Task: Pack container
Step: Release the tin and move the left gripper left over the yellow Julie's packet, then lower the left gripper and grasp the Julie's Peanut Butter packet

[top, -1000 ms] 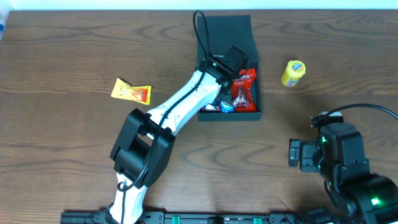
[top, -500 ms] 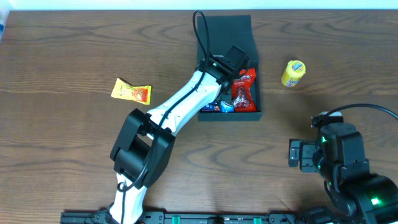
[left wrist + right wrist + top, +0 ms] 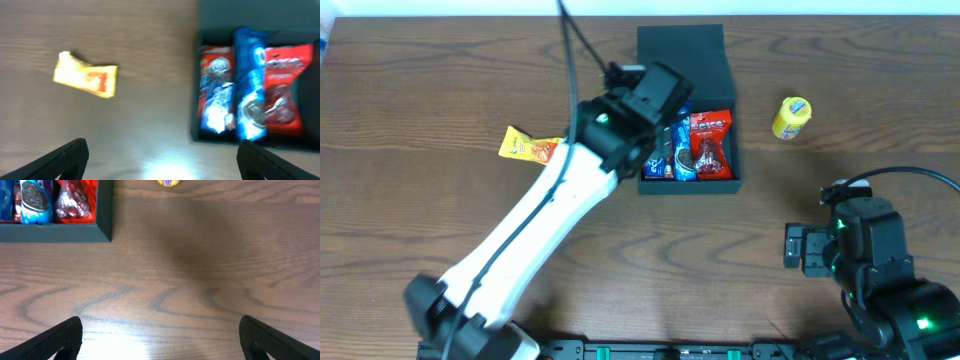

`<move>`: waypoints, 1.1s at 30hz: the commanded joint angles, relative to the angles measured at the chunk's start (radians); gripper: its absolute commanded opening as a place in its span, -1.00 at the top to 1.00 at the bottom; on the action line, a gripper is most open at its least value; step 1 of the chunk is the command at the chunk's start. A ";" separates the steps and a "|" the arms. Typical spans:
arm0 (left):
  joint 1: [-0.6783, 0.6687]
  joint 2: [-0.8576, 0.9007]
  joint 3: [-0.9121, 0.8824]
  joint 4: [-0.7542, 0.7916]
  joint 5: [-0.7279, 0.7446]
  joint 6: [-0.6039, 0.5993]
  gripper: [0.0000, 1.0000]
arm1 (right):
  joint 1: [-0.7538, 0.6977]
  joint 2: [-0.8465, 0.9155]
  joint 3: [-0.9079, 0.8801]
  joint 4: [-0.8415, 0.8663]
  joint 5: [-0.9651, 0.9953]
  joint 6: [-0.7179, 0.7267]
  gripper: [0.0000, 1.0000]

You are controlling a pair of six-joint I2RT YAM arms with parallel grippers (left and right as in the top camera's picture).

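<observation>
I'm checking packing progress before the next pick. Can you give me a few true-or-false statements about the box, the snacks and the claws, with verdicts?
1. The container holds a blue packet and a red packet. True.
2. The yellow-orange packet lies inside the container. False: it lies on the table, left of the container.
3. The left claw is open with nothing between its fingers. True.
4. The right claw grips the yellow snack. False: it is open and empty, and the snack lies apart on the table.

Soft even light, blurry left-wrist view
</observation>
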 commanded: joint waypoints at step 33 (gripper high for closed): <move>0.528 0.038 -0.261 0.214 0.221 -0.767 -0.91 | -0.016 -0.005 0.002 -0.002 0.003 -0.006 -0.98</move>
